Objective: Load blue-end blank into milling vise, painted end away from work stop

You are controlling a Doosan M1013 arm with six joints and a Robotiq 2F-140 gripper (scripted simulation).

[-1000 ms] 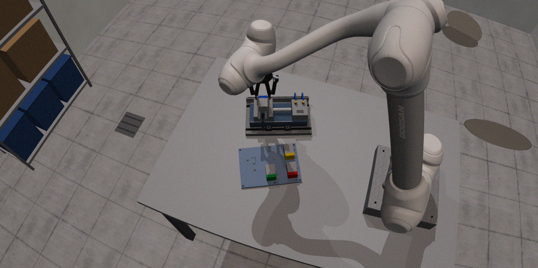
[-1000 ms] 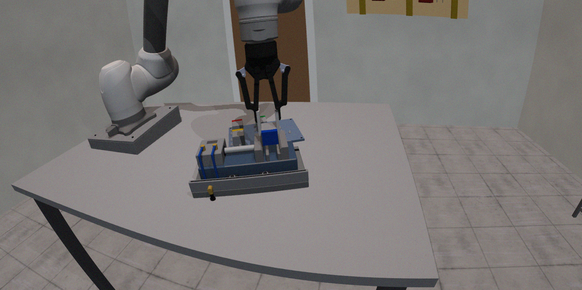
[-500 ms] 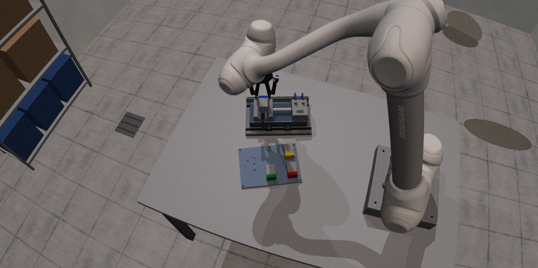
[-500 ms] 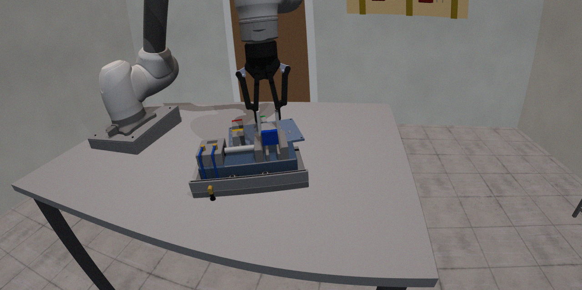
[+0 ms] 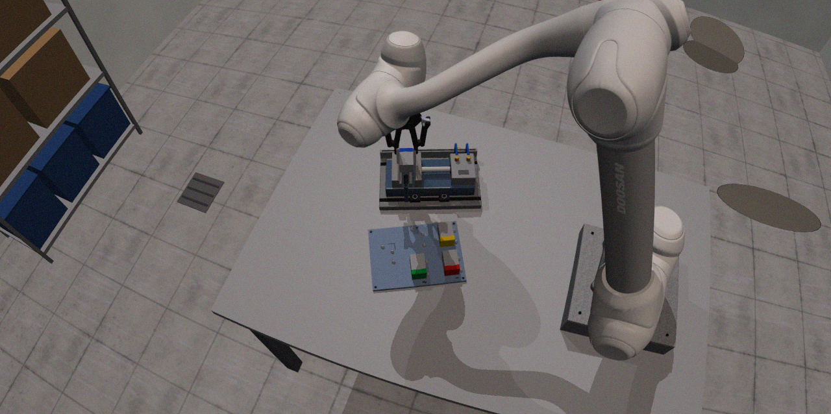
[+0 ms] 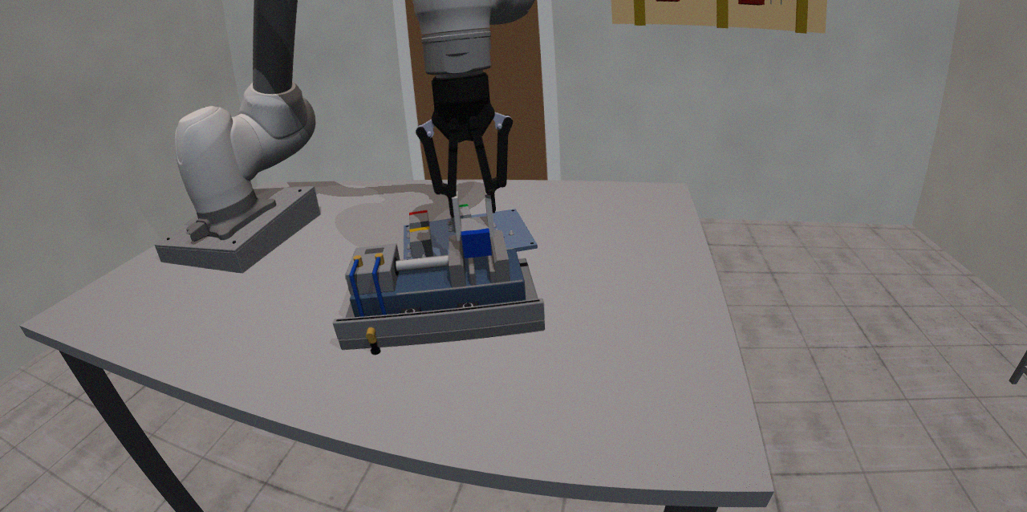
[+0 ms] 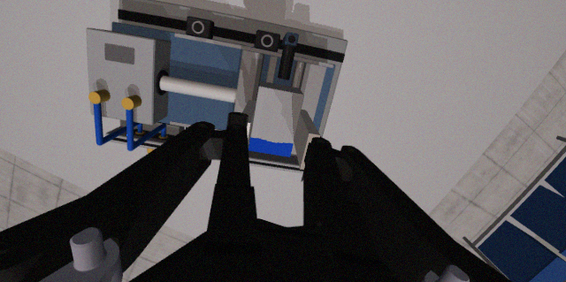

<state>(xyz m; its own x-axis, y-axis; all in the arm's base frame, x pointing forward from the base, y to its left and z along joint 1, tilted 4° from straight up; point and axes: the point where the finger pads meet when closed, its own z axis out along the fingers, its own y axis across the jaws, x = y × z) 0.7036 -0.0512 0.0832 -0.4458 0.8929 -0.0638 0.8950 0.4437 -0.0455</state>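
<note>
Gripping the blue-ended blank [image 6: 474,243] with its jaws narrowly shut on it, the gripper [image 6: 470,205] holds it down between the vise [image 6: 438,286] blocks, painted end away from the work stop [image 7: 287,58]. Releasing before it touches the fixed jaw [image 6: 498,256] and stop would likely leave gaps or a tilt.

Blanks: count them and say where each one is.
4. Blue sits in the vise, held by the gripper; yellow, green and red lie on the infeed plate.
</note>
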